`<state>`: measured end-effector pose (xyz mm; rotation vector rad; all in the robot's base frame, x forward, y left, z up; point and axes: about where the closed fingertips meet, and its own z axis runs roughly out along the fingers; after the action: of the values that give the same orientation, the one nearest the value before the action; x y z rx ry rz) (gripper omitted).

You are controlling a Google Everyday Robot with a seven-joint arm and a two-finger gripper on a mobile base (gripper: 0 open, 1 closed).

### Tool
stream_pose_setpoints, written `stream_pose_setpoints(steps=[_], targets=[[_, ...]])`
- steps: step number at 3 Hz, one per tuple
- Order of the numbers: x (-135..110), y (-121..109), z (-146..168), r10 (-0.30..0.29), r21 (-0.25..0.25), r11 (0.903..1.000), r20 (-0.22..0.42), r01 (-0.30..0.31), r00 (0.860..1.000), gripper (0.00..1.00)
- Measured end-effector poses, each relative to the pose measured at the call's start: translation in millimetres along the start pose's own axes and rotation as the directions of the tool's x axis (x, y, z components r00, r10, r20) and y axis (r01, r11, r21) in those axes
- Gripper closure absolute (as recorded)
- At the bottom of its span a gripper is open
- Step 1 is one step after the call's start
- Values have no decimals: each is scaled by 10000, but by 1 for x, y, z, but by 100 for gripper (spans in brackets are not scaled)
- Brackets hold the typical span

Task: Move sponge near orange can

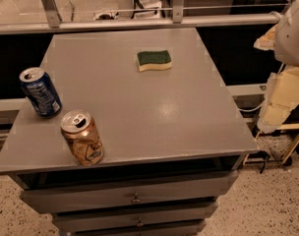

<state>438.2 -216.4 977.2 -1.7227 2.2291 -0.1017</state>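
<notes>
The sponge (154, 60), dark green on top over pale yellow foam, lies flat on the far middle of the grey cabinet top (154, 117). The orange can (82, 137) stands upright at the front left edge, its silver top and pull tab showing. My gripper (276, 113) hangs off the right side of the cabinet, below the white arm (293, 31), well away from both the sponge and the can. It holds nothing that I can see.
A dark blue can (40, 92) stands upright at the left edge, just behind the orange can. The cabinet has drawers (134, 198) below its front. A metal rail (139, 23) runs behind the far edge.
</notes>
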Motion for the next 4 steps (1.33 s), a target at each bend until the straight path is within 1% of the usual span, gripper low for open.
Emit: stream_pose_setpoints(steps=[1, 2, 3, 4], targets=[[0, 0, 0, 0, 2, 10000, 1, 0, 10000, 0], [-6, -23, 3, -10, 235, 9997, 109, 8, 9999, 0], [-20, -78, 11, -67, 773, 9970, 580, 22, 9983, 0], [-53, -145, 14, -68, 1484, 9886, 2017, -237, 9794, 0]])
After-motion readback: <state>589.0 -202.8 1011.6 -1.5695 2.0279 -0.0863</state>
